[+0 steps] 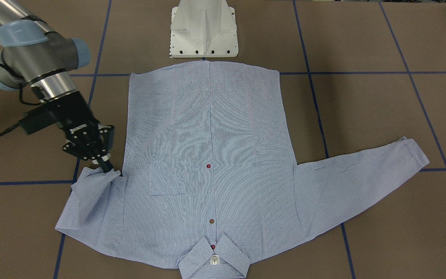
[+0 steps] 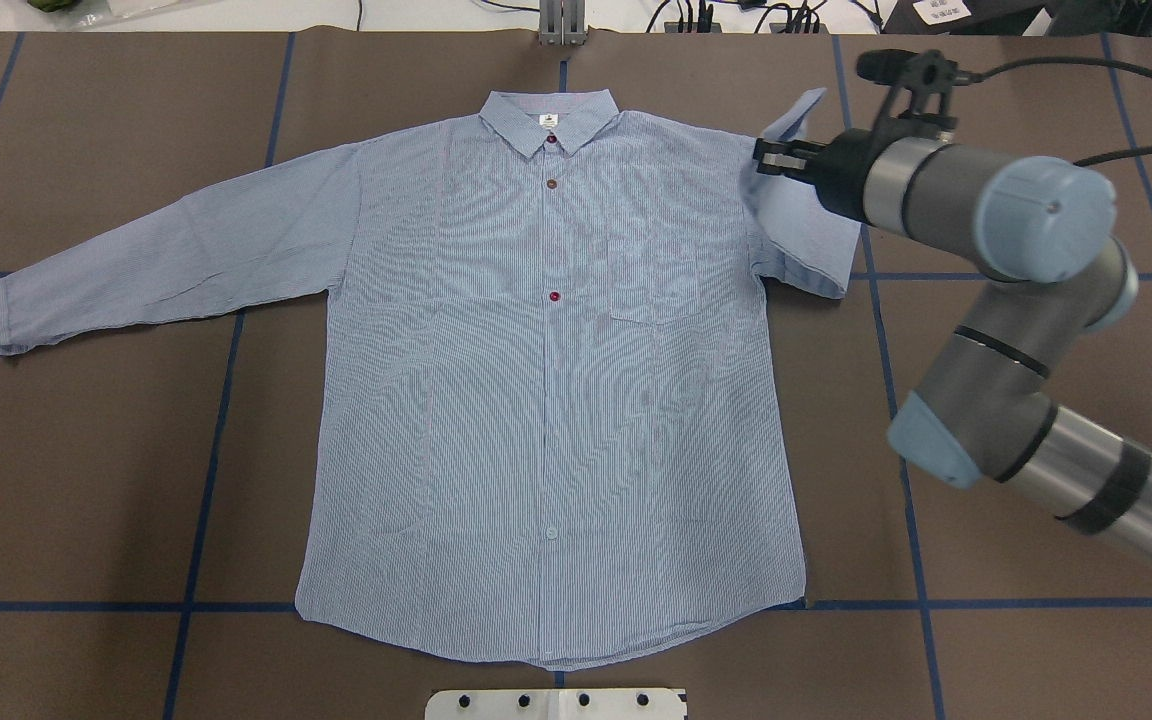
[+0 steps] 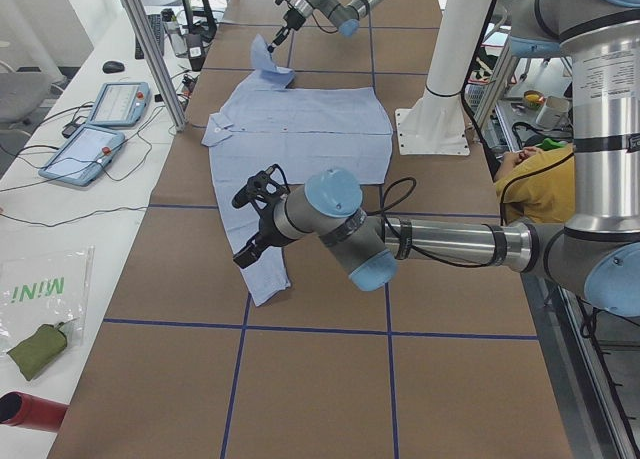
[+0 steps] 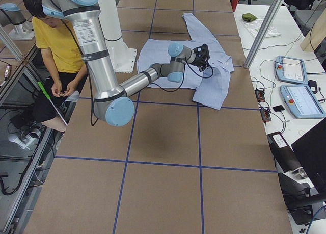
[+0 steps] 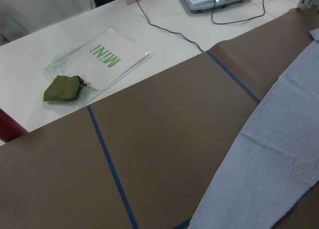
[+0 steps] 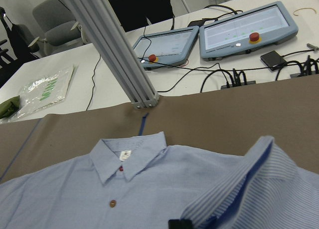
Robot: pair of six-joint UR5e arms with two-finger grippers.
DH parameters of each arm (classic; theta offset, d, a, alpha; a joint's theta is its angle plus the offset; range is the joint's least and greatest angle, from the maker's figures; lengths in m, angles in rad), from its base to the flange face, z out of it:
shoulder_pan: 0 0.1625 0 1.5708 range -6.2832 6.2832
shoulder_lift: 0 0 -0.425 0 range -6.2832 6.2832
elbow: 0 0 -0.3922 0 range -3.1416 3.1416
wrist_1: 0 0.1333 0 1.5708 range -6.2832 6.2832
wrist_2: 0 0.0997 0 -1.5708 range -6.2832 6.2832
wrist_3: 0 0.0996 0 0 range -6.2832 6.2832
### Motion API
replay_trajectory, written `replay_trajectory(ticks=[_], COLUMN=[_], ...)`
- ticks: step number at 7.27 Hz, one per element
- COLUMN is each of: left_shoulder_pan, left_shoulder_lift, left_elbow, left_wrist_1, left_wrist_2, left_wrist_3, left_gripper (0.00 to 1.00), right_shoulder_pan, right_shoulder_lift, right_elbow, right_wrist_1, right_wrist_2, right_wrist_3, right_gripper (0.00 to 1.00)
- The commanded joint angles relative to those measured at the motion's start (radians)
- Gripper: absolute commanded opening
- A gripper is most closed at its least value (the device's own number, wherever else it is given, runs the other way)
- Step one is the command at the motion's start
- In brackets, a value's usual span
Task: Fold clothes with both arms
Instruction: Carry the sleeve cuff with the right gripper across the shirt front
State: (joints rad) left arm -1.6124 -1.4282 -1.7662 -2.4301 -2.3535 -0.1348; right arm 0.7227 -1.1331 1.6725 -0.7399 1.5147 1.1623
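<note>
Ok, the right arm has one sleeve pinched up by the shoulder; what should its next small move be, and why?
Probably carry the sleeve inward over the shirt front. The right tool is shut on its raised end, which hangs at the body's side edge, not yet laid across.

Brown, blue-gridded table (image 2: 86, 450) beneath spread light-blue striped shirt (image 2: 556, 400)
</note>
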Motion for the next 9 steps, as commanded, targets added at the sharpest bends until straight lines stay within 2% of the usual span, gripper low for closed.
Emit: replay_trajectory(ticks=[1,3,4,6,8,9], left_shoulder_pan=[-0.001,-0.001,-0.001,-0.001,-0.001,-0.001], left_shoulder_lift=[0.000,0.002,0.002,0.003,0.003,0.003], left_elbow=[0.001,0.002,0.002,0.004,0.011,0.011], left_wrist_1=[0.000,0.000,0.002,0.002,0.000,0.000], left_wrist_2=[0.000,0.000,0.000,0.000,0.000,0.000], left_wrist_3=[0.000,0.001,0.001,0.001,0.001,0.001], left_gripper=[1.00,1.00,1.00,1.00,1.00,1.00], right_shoulder_pan=[-0.095,-0.161,-0.195,-0.235,-0.262,-0.270], right_shoulder_lift=[0.189,0.388,0.429,0.453,0.505,0.550], right_elbow=[-0.035,-0.255,-0.314,-0.338,-0.422,-0.447], right_wrist_1=[-0.201,-0.207,-0.207,-0.214,-0.234,-0.315], right_wrist_2=[-0.123,-0.244,-0.283,-0.298,-0.309,-0.309], right_wrist_3=[0.042,0.105,0.125,0.125,0.126,0.128], right_gripper=[0.00,0.00,0.00,0.00,0.00,0.00])
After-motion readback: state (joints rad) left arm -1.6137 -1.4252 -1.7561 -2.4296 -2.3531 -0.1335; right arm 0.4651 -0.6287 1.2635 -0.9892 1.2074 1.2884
